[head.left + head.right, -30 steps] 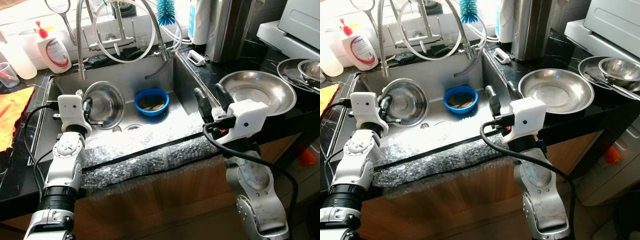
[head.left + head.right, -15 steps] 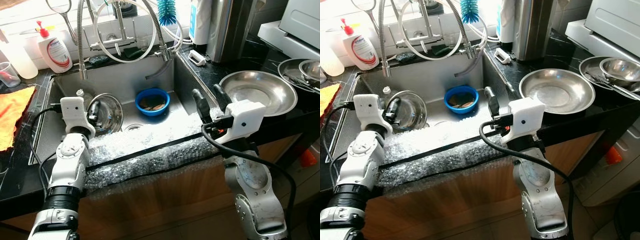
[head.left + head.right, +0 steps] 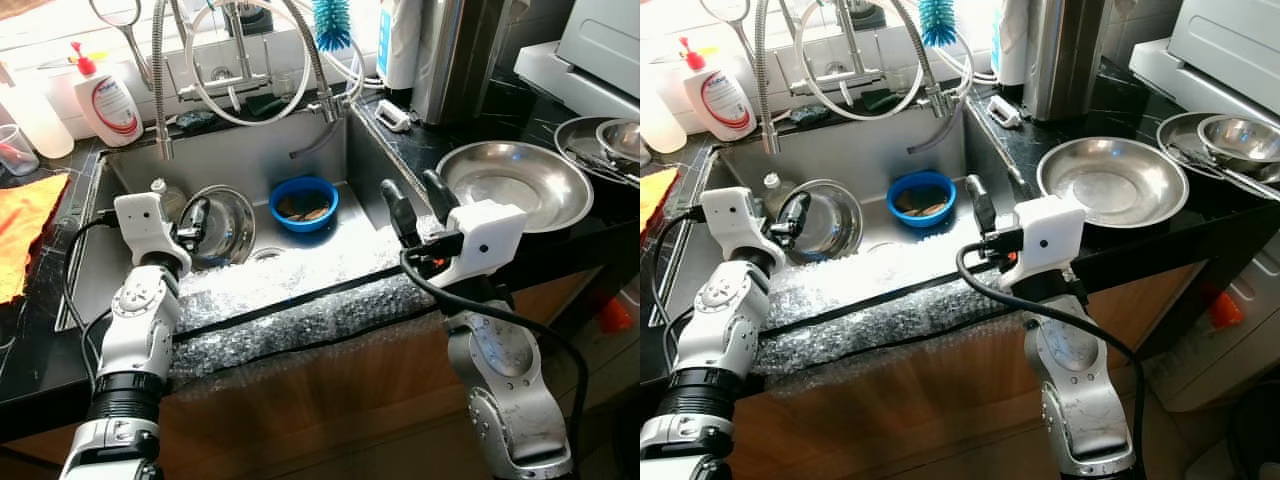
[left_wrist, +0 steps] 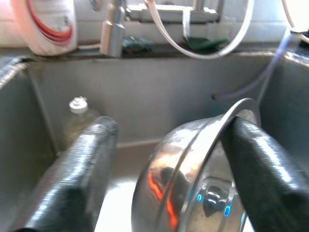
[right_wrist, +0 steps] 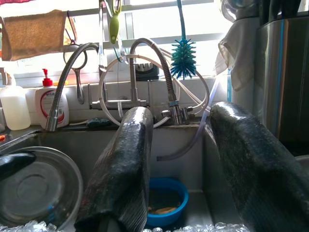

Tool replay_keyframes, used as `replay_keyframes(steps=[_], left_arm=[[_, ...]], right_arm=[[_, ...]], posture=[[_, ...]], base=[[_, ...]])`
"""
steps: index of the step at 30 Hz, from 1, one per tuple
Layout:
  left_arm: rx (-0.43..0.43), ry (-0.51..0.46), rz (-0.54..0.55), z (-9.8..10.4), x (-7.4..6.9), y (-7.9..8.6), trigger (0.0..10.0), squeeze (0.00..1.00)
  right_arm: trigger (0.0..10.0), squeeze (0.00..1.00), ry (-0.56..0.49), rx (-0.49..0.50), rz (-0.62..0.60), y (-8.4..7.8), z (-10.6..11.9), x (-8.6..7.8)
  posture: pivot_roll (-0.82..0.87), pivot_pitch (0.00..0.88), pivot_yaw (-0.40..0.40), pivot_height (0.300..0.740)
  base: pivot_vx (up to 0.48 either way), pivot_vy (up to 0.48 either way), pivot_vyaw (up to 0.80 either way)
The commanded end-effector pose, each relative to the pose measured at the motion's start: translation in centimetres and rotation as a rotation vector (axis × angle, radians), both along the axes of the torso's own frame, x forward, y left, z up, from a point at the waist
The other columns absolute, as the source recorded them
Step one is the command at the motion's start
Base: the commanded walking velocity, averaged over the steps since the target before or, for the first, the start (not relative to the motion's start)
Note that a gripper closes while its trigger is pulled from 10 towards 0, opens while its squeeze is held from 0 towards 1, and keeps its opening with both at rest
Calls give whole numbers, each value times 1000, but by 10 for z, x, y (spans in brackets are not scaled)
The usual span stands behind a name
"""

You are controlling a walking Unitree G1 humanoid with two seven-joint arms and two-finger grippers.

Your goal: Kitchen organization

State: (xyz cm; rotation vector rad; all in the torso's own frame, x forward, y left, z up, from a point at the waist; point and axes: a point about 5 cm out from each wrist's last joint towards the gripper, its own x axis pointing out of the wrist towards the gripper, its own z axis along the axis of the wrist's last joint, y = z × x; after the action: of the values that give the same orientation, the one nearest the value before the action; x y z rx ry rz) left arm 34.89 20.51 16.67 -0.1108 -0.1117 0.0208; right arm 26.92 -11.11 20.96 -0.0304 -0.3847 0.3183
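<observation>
Left gripper (image 3: 196,222) sits in the sink's left half, fingers (image 4: 82,169) apart, w/ the steel bowl (image 3: 227,224) tilted on edge between them; from my left wrist feed one finger lies against the bowl's rim, the other stands clear of it beside a small clear bottle (image 3: 165,196) w/ a white cap. I see an orange cloth (image 3: 22,226) on the black counter at far left, a white soap bottle (image 3: 104,98) w/ red pump behind it by the window. Sink (image 3: 240,150) is steel, w/ a coiled hose faucet (image 3: 162,80) hanging over its back wall and a teal bottle brush (image 3: 331,20) above. Blue bowl (image 3: 303,203) w/ brownish scraps rests on the sink floor, just right of the steel bowl, not touching it. Bubble wrap (image 3: 300,315) drapes the sink's front edge. Right gripper (image 3: 419,202) hovers over the sink's right rim, fingers spread wide, holding nothing. Wide steel pan (image 3: 515,182) sits on the counter just right of it; more steel dishes (image 3: 598,142) stacked at far right.
</observation>
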Motion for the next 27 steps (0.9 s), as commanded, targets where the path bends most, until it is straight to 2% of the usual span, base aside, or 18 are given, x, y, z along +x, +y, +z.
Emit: replay_keyframes(steps=[1, 4, 5, 8, 9, 14, 17, 27], left_arm=[[19, -19, -46, 12, 2, -2, 10000, 0], [49, 8, -89, 11, 3, -4, 10000, 0], [86, 48, -146, 8, 4, -6, 10000, 0], [120, 100, -205, 4, 5, -7, 10000, 0], [175, 145, -252, -2, 4, -9, 10000, 0], [237, 206, -318, -8, 2, -10, 10000, 0], [257, 249, -348, -12, 1, -11, 10000, 0], [290, 304, -434, -15, -3, -11, 10000, 0]], right_arm=[[10000, 0, -1, -1, 18, 5, 2, 1], [10000, 0, 0, -2, 21, 5, 2, 1], [10000, 0, 1, -3, 22, 5, 2, 2], [10000, 0, 1, -3, 23, 6, 2, 2], [10000, 0, 3, -4, 24, 6, 1, 2], [10000, 0, 7, -7, 27, 6, 1, 2], [10000, 0, 11, -10, 31, 7, 0, 2], [10000, 0, 19, -14, 48, 9, -1, 3]], posture=[[-156, 58, 109, 740], [-156, 58, 109, 740], [-151, 58, 109, 740], [-151, 58, 109, 740], [-153, 57, 112, 740], [-153, 59, 114, 740], [-153, 59, 113, 740], [-150, 61, 112, 740]], base=[[0, 0, 0], [0, 0, 0], [0, 0, 0], [0, 0, 0], [0, 0, 0], [0, 0, 0], [0, 0, 0], [0, 0, 0]])
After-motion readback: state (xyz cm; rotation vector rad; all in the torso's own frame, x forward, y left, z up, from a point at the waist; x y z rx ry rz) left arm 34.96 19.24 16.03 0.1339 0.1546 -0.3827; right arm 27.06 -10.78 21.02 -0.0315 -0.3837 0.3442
